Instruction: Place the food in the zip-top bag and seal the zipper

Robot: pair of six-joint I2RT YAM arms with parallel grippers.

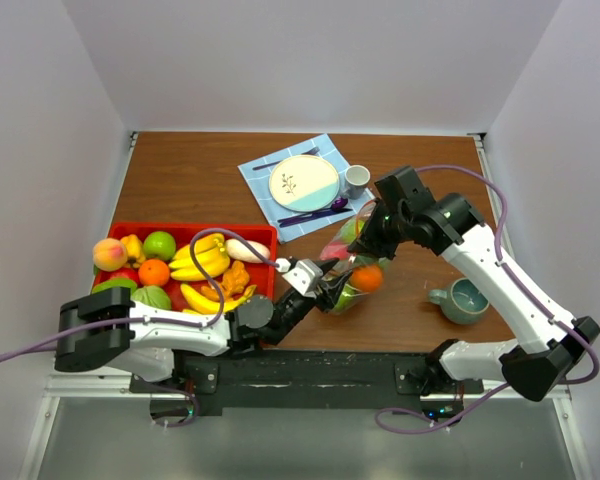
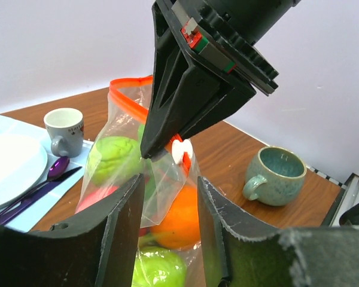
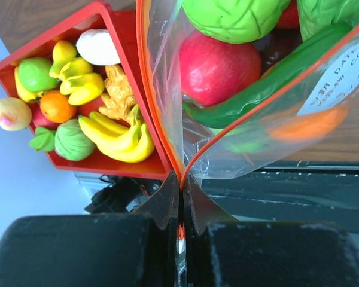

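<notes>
The clear zip-top bag (image 1: 352, 262) stands lifted at the table's middle. It holds an orange (image 2: 176, 221), green cabbages (image 2: 115, 158), a red apple (image 3: 218, 66) and a green cucumber (image 3: 269, 84). My right gripper (image 3: 180, 179) is shut on the orange-red zipper (image 3: 161, 107) at the end of the bag's mouth, next to the white slider (image 2: 180, 149). It shows from above in the top view (image 1: 365, 245). My left gripper (image 2: 170, 182) is open and faces the white slider; it is also in the top view (image 1: 330, 290). More food (image 1: 195, 262) lies in the red tray.
The red tray (image 1: 195, 228) sits at the left. A blue napkin (image 1: 265, 185) at the back bears a plate (image 1: 303, 182), a white cup (image 1: 356, 180) and purple cutlery (image 1: 315, 212). A teal mug (image 1: 462, 298) stands right of the bag.
</notes>
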